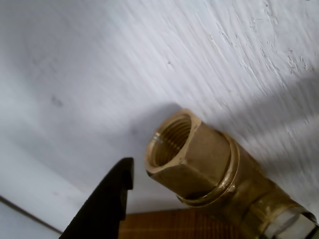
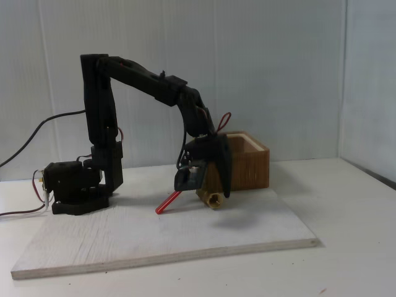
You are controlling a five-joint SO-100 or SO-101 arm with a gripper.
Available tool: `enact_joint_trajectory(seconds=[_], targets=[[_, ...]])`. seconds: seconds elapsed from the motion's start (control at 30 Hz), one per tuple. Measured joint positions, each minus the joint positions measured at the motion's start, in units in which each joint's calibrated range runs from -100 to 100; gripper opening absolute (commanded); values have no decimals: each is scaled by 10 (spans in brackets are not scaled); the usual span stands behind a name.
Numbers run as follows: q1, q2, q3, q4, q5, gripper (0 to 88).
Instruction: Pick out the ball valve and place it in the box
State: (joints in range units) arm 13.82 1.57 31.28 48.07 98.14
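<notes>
Brass fills the lower right of the wrist view: the ball valve sits right at the gripper, its hexagonal threaded mouth pointing up and to the left, with one black finger rising from the bottom edge just left of it. A strip of grained wood shows below the valve there (an edge of the box, it seems). In the fixed view the gripper hangs at the end of the black arm, open over the ball valve, whose brass body lies under the fingertips on the white board. Its red lever slants down and to the left, away from the gripper. The box stands right behind the gripper, on the far side, open top up. The board lies on the pale bench, with the arm's base well to the gripper's left.
</notes>
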Motion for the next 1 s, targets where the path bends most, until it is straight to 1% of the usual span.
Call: enact_joint_trajectory(seconds=[0.3, 0.83, 1.0], targets=[[1, 37, -33, 0, 1, 504], [1, 38, -33, 0, 1, 505], [-1, 38, -48, 52, 1, 507]])
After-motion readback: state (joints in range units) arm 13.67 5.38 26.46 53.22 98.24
